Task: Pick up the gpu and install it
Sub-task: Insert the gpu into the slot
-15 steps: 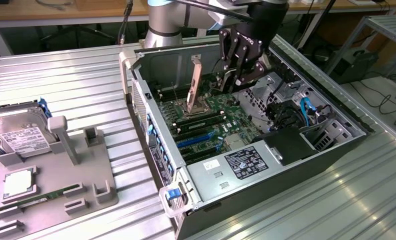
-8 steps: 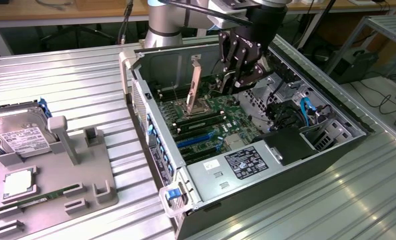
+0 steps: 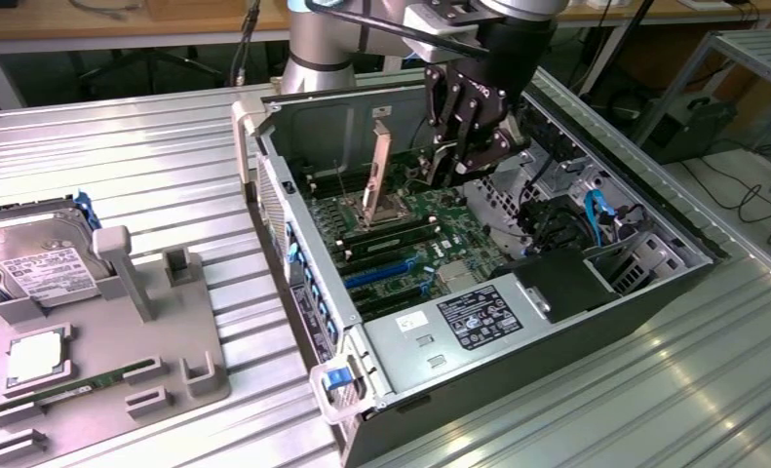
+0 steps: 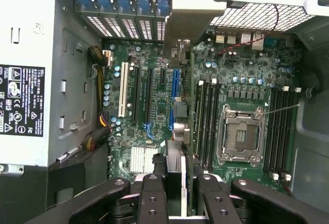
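Note:
My gripper (image 3: 461,156) hangs inside the open computer case (image 3: 310,322), above the motherboard (image 3: 457,219). It is shut on the gpu (image 4: 188,131), seen edge-on in the wrist view as a thin dark green card. The card's silver end bracket (image 4: 187,26) points toward the case's rear slot openings. The black fingers (image 4: 152,198) clamp the card from both sides. In the exterior view the gpu (image 3: 439,168) is a thin upright slab under the gripper, held clear of the board. In the wrist view the card's edge lies beside the blue expansion slot (image 4: 176,88) and the RAM slots (image 4: 205,121).
The CPU socket (image 4: 241,134) has its metal frame lying flat, its thin lever raised. A power supply (image 3: 482,312) fills the case's near end, with cables (image 3: 594,219) at the exterior view's right. Outside, a grey fixture (image 3: 112,380) carries a hard drive (image 3: 41,263), a RAM stick (image 3: 80,385) and a CPU (image 3: 34,359).

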### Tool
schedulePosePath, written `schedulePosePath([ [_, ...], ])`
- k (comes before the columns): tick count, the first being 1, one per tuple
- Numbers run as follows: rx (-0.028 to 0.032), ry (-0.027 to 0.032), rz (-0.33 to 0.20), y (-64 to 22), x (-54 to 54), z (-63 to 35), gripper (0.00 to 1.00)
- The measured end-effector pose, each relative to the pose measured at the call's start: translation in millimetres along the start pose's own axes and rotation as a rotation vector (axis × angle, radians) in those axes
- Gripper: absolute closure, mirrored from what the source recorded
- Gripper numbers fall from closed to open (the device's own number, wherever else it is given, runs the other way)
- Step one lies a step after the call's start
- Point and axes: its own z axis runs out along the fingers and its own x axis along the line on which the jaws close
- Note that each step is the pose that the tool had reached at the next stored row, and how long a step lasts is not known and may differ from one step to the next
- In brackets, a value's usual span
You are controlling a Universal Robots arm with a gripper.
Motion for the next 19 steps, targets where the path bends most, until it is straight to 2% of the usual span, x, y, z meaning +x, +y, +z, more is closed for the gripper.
schedulePosePath([
  [19, -0.0008, -0.0001, 0.0, -0.7, 0.1, 20.2, 0.72],
])
